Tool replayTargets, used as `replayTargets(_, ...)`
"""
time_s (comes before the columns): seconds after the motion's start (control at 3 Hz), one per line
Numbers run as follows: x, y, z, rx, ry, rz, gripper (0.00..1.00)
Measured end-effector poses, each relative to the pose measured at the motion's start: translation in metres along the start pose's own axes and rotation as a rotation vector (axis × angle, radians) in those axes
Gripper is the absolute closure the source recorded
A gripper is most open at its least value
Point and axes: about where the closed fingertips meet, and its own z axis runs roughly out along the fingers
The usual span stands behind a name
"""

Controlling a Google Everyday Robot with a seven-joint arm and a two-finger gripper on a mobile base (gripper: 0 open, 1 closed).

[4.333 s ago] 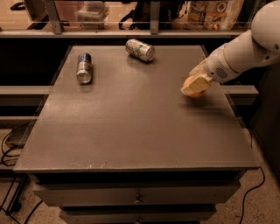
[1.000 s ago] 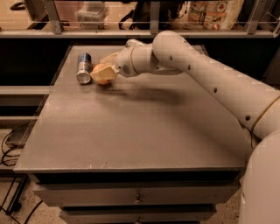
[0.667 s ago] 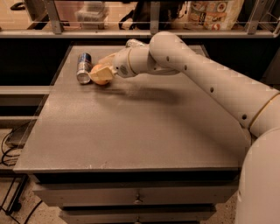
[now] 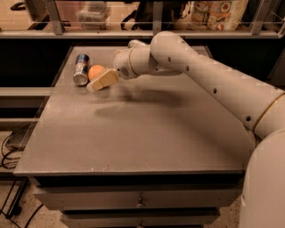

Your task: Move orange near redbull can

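Observation:
The orange (image 4: 95, 71) rests on the grey table (image 4: 142, 129) at the back left, right beside the redbull can (image 4: 81, 69), which lies on its side with its silver end towards me. My gripper (image 4: 100, 79) is just to the right of the orange and in front of it. One cream finger (image 4: 103, 80) lies along the fruit's lower right side. The jaws look open, and the orange sits exposed on the table rather than enclosed.
The arm (image 4: 200, 75) reaches in from the right across the back of the table. A second can (image 4: 135, 43) shows partly behind the arm at the back edge. A shelf with boxes and bags (image 4: 218, 13) runs behind the table. Drawers (image 4: 140, 200) are below the front edge.
The gripper carried the orange from the right side to the redbull can. Over the last second the orange has come free of the jaws and now shows beside the can.

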Motion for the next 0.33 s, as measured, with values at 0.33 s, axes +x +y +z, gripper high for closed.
replayTargets(0.33,0.0000,0.0001,0.0001,0.000,0.000,0.000,0.00)
